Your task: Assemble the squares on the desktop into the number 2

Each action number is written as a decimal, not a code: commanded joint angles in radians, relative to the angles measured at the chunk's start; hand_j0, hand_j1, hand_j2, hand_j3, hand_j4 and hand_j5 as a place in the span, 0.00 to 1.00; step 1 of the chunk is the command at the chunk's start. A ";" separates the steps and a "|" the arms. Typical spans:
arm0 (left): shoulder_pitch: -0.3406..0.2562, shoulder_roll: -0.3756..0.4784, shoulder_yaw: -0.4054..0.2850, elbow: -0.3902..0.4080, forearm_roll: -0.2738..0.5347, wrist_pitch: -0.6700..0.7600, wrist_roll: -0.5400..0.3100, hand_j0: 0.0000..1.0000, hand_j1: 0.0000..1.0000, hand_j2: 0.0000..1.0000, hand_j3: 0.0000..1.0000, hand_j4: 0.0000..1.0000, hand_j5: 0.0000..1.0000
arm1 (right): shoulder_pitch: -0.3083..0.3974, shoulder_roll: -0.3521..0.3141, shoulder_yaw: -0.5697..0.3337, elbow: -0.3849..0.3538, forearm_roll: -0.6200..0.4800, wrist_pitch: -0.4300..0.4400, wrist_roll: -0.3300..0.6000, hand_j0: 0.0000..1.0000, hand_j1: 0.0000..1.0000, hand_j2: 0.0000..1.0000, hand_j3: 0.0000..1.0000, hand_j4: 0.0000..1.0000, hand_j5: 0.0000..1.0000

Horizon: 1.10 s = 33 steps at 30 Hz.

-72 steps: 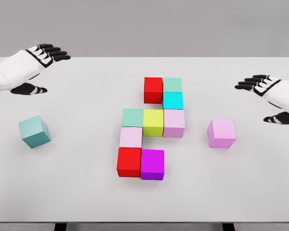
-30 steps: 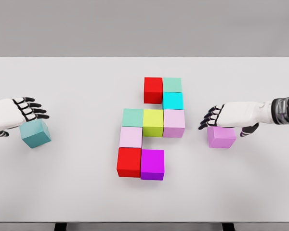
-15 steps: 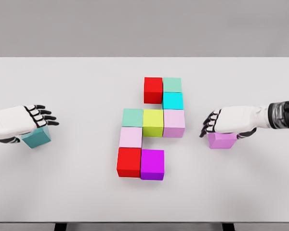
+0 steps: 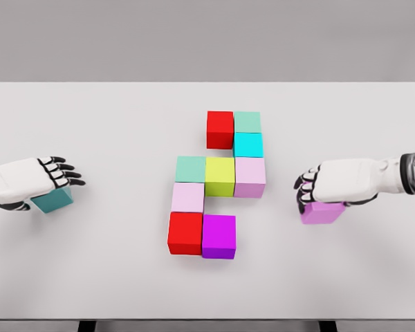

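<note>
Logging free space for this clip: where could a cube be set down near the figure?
Bare table lies right of the magenta cube, below the pale pink cube, and left of the upper red cube. The cluster itself is tightly packed.

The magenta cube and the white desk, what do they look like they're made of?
Magenta cube: looks like solid painted wood or hard plastic, matte; its faces are flat and evenly coloured, with crisp edges and no glare. As a simulator render, that is only a guess. Desk: a smooth, matte white top like laminate, with no grain or reflections.
</note>
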 commanded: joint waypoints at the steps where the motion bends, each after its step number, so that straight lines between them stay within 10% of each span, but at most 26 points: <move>1: 0.000 0.001 0.001 0.007 0.006 0.001 -0.002 1.00 1.00 1.00 1.00 1.00 1.00 | 0.000 0.000 0.004 -0.010 -0.065 0.003 0.000 0.64 0.64 0.64 0.64 0.64 0.64; 10: -0.012 0.001 0.003 0.013 0.004 0.001 -0.047 0.56 0.56 0.56 0.56 0.56 0.56 | 0.012 0.089 0.067 -0.010 -0.142 0.003 0.000 0.64 0.64 0.64 0.64 0.64 0.64; 13: -0.015 0.002 0.004 0.013 0.004 0.001 -0.050 0.56 0.56 0.56 0.56 0.56 0.56 | 0.014 0.107 0.069 -0.010 -0.142 0.003 0.000 0.65 0.65 0.65 0.65 0.65 0.65; 16: -0.023 0.001 0.006 0.013 0.006 0.001 -0.050 0.56 0.56 0.56 0.56 0.56 0.56 | 0.015 0.095 0.066 -0.010 -0.141 0.003 0.000 0.99 0.99 0.99 0.99 0.99 0.99; 24: -0.090 -0.028 0.007 0.016 0.006 0.001 -0.051 0.56 0.56 0.56 0.56 0.56 0.56 | 0.014 0.067 0.016 -0.010 -0.144 0.003 0.000 1.00 1.00 1.00 1.00 1.00 1.00; 33: -0.190 -0.148 0.003 0.100 0.004 0.001 -0.090 0.58 0.58 0.58 0.58 0.58 0.58 | 0.069 -0.258 -0.099 0.002 -0.348 0.003 0.000 1.00 1.00 1.00 1.00 1.00 1.00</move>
